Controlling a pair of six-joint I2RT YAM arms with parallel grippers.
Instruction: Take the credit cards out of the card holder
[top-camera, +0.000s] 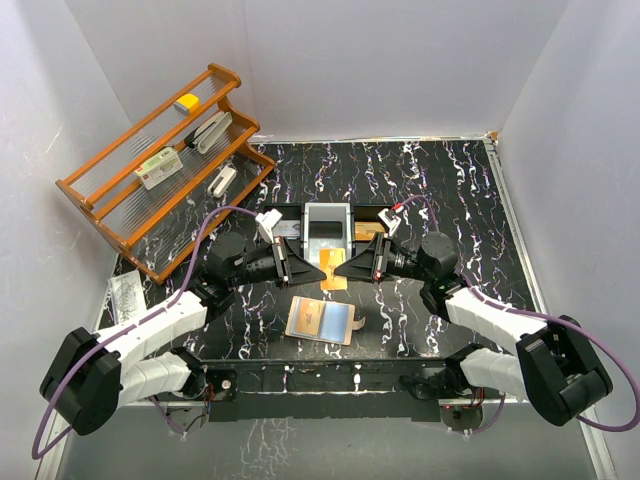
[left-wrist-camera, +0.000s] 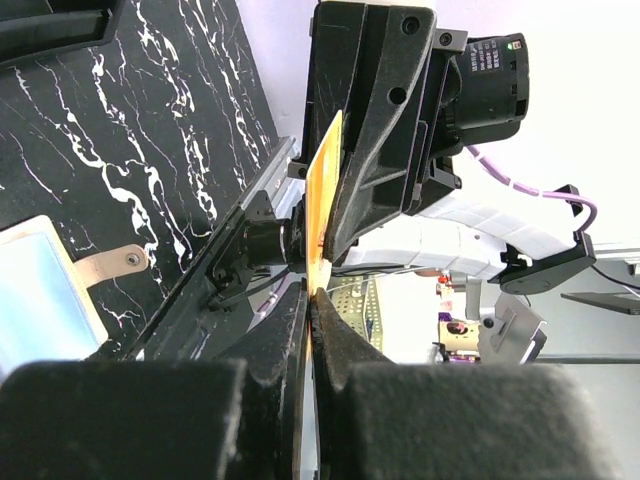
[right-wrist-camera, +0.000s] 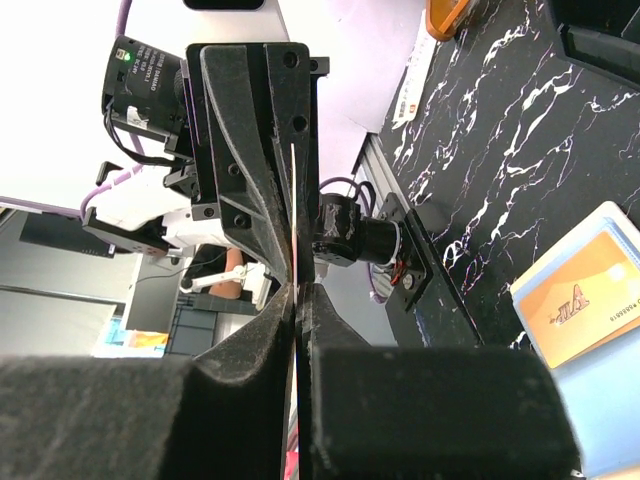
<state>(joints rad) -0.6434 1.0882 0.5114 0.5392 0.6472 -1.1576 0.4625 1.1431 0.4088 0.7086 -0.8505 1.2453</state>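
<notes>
An orange-brown credit card (top-camera: 333, 271) hangs in the air above the table's middle, pinched from both sides. My left gripper (top-camera: 318, 268) is shut on its left edge and my right gripper (top-camera: 346, 268) on its right edge. In the left wrist view the card (left-wrist-camera: 325, 185) stands edge-on between my left gripper (left-wrist-camera: 311, 296) and the right one's fingers (left-wrist-camera: 375, 150). My right gripper (right-wrist-camera: 297, 290) is shut on the same thin card. The beige card holder (top-camera: 320, 322) lies open on the table below, with another orange card (right-wrist-camera: 585, 300) in it and its snap tab (left-wrist-camera: 110, 265) out.
A black-and-grey tray (top-camera: 327, 228) stands just behind the grippers. A wooden rack (top-camera: 160, 165) with small boxes leans at the back left. A clear plastic bag (top-camera: 125, 295) lies at the left edge. White walls close in the table.
</notes>
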